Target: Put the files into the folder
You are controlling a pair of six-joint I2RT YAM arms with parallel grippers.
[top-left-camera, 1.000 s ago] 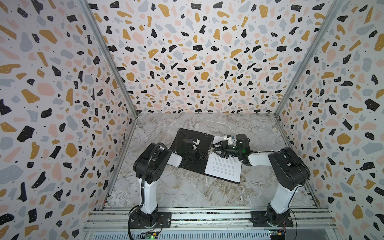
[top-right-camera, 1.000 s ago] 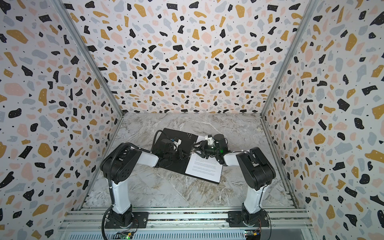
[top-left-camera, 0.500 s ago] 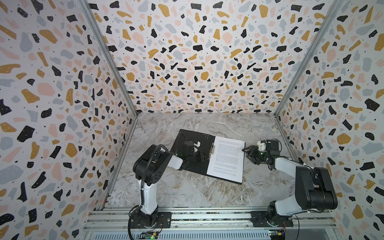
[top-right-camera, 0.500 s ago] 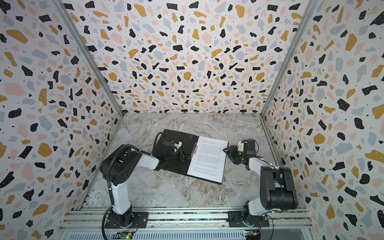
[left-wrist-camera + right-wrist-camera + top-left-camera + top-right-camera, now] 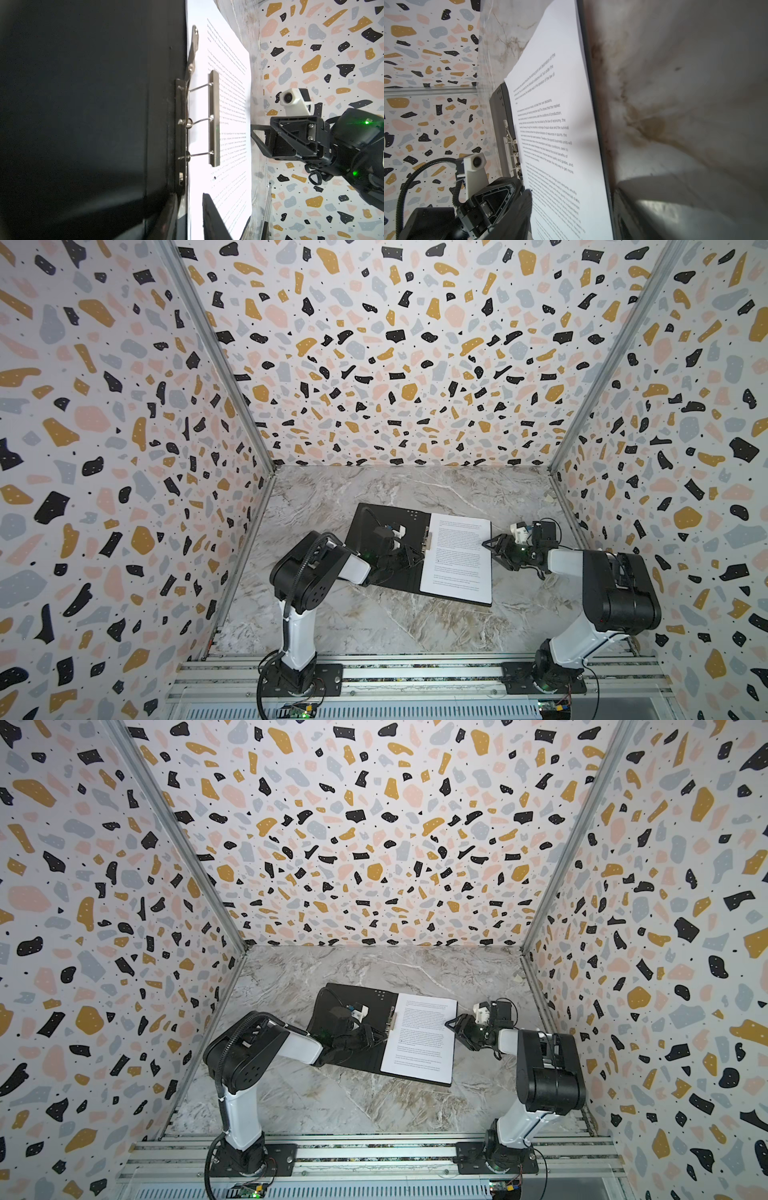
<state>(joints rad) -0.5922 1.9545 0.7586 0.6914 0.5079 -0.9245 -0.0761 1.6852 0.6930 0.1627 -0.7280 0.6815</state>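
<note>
**Item 1, the folder (image 5: 401, 584).** We list it lying open and flat on the marble table (image 5: 365, 630), black inside facing up and set slightly askew.

**Item 2, the files (image 5: 457, 560).** White sheets rest inside the folder, on the leaf at the right arm's side, and cover nearly all of it. The top sheet carries dense printed text. We cannot count the sheets under it.

**Item 3, metal clip (image 5: 214, 118).** It is fixed at the folder's spine. Three wire arms carry a flat bar that sits over the files' spine-side margin, and a thin lever runs along the spine beyond it. We cannot tell whether the bar presses on the paper.

**Item 4, left gripper (image 5: 411, 554).** It sits low over the folder's spine, at the end of the clip nearer the arm bases, with its arm across the bare black leaf. In the left wrist view one black finger (image 5: 214, 218) lies over the files' margin, and the other is lost against the black leaf. We cannot tell whether the jaws are closed on anything.

**Item 5, right gripper (image 5: 496, 554).** It is just beside the folder's outer edge on the files' side, about midway along, and points at the sheets. The jaws are spread with the outer edge of the files and folder showing between them. One fingertip reaches the top sheet's edge, but we cannot make out contact.

**Item 6, terrazzo-patterned walls (image 5: 395, 364).** They enclose the table on three sides of the folder.
</note>
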